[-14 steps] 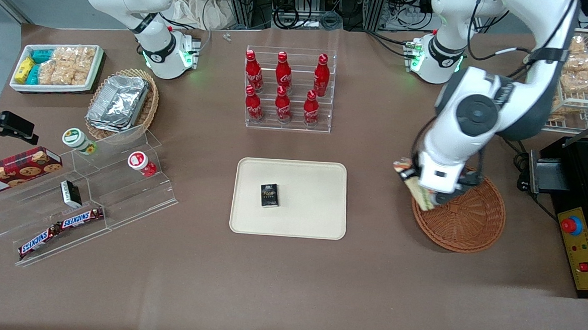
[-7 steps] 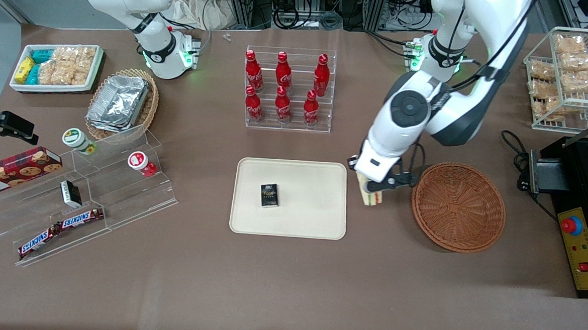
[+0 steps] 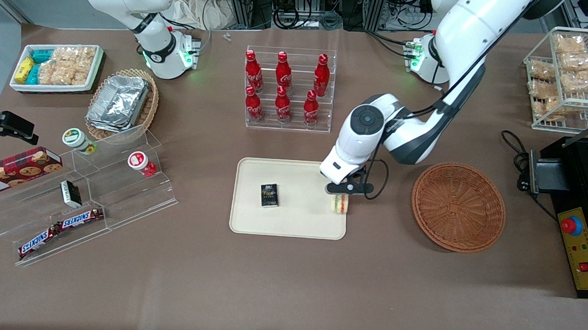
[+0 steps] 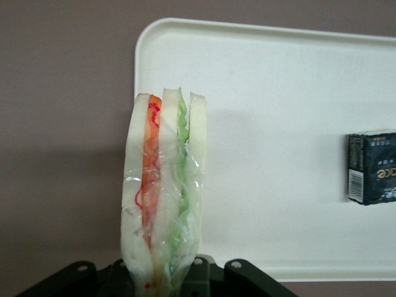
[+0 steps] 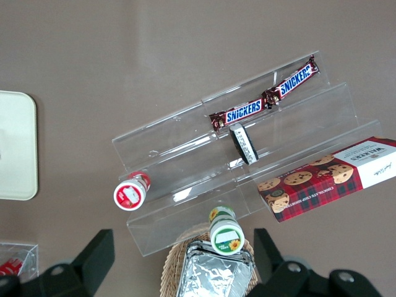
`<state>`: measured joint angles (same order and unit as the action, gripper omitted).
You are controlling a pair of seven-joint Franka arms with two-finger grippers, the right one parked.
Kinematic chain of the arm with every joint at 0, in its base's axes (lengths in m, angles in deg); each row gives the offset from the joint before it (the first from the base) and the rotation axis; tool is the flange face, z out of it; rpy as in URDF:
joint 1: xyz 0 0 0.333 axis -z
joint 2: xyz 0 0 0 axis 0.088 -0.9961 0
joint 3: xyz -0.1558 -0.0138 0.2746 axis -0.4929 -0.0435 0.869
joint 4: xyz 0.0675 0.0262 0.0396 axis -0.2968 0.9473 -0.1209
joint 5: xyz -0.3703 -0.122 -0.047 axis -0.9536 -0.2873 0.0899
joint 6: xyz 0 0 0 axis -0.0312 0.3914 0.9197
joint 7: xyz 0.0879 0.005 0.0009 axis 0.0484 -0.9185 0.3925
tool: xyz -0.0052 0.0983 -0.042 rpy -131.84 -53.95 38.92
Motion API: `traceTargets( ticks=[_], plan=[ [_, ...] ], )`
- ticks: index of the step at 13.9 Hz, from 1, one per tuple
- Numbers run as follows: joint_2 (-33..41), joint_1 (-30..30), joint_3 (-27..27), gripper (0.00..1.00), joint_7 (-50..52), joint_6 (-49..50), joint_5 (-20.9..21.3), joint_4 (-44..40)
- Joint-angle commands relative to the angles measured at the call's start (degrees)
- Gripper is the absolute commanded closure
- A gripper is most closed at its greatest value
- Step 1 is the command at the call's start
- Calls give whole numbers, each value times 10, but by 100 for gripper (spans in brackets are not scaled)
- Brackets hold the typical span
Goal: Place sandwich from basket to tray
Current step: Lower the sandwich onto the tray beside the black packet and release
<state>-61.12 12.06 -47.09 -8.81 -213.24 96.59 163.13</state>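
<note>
My left gripper point(image 3: 341, 196) is shut on the sandwich point(image 3: 339, 204), a wrapped wedge of pale bread with orange and green filling, and holds it over the edge of the cream tray point(image 3: 296, 220) that is nearest the basket. In the left wrist view the sandwich point(image 4: 164, 185) stands upright between my jaws, partly over the tray point(image 4: 278, 111) and partly over the table. The round reddish-brown wicker basket point(image 3: 458, 206) sits empty toward the working arm's end of the table.
A small black box point(image 3: 269, 195) lies on the tray and also shows in the left wrist view point(image 4: 371, 167). A rack of red bottles point(image 3: 288, 89) stands farther from the front camera than the tray. A clear stepped stand point(image 3: 86, 194) with snacks lies toward the parked arm's end.
My gripper has carried the sandwich from above the basket's rim, across the table, to the tray's edge. The basket is now empty.
</note>
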Motion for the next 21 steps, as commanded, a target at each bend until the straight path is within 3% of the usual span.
traceTargets(
  ticks=[1, 6, 9, 15, 16, 21],
  plan=[
    [-32, 4, 0, 100, -1, -18, 41, -18],
    [-55, 4, 3, 100, 0, -41, 58, -23],
    [-60, 4, 3, 92, 1, -42, 58, -23],
    [-64, 2, 4, 8, -3, -42, 59, -26],
    [-64, 2, 4, 1, -2, -42, 59, -26],
    [-56, -2, 4, 1, -1, -42, 58, -26]
  ],
)
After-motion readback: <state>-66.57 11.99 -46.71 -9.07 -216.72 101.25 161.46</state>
